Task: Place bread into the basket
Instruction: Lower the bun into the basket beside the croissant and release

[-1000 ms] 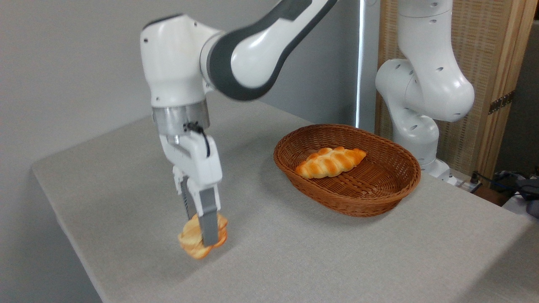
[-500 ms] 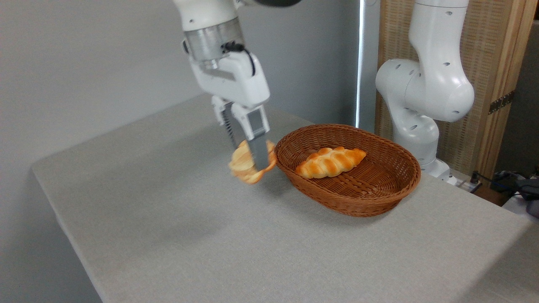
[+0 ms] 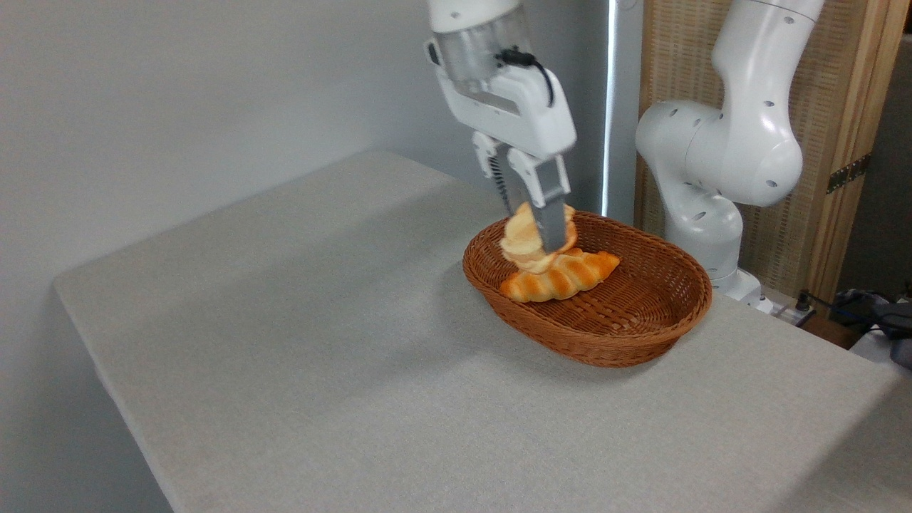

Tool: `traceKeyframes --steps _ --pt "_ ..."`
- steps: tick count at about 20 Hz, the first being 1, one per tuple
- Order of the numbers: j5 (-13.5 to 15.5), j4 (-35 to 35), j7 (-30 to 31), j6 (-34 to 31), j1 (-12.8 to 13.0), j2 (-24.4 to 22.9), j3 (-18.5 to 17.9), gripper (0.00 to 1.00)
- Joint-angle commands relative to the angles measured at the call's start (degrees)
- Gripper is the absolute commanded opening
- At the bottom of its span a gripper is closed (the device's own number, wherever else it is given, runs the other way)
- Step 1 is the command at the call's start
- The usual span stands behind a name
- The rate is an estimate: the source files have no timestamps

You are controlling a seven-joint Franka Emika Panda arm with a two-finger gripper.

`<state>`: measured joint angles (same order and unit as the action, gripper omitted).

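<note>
My gripper [image 3: 539, 239] is shut on the bread [image 3: 524, 242], a small pale-yellow layered bun. It hangs over the left part of the brown woven basket [image 3: 634, 335], just above the basket's rim. The near finger [image 3: 550, 214] covers the bun's right side. Directly below and to the right of the bun, a braided orange-brown loaf [image 3: 563, 276] lies on the basket floor; whether the bun touches it I cannot tell.
The basket stands at the back right of the grey table [image 3: 320, 356]. The arm's white base [image 3: 712, 178] rises behind the basket, in front of a wooden slatted screen [image 3: 833, 92]. Cables and dark items [image 3: 876, 313] lie off the table at far right.
The gripper has carried the bun up from the table's front left, across to the right, and now holds it over the basket instead of beside its left rim.
</note>
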<state>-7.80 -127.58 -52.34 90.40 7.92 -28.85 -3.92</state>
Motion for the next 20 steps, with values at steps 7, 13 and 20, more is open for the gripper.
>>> traceKeyframes --steps 7,13,20 --pt "1.21 -11.47 -0.66 0.57 2.45 -3.23 -1.0 0.85" --pt "1.21 -11.47 -0.49 0.74 2.45 -1.74 -1.0 1.0" --pt "1.21 -10.85 -0.05 1.01 2.54 -0.59 -0.47 1.0"
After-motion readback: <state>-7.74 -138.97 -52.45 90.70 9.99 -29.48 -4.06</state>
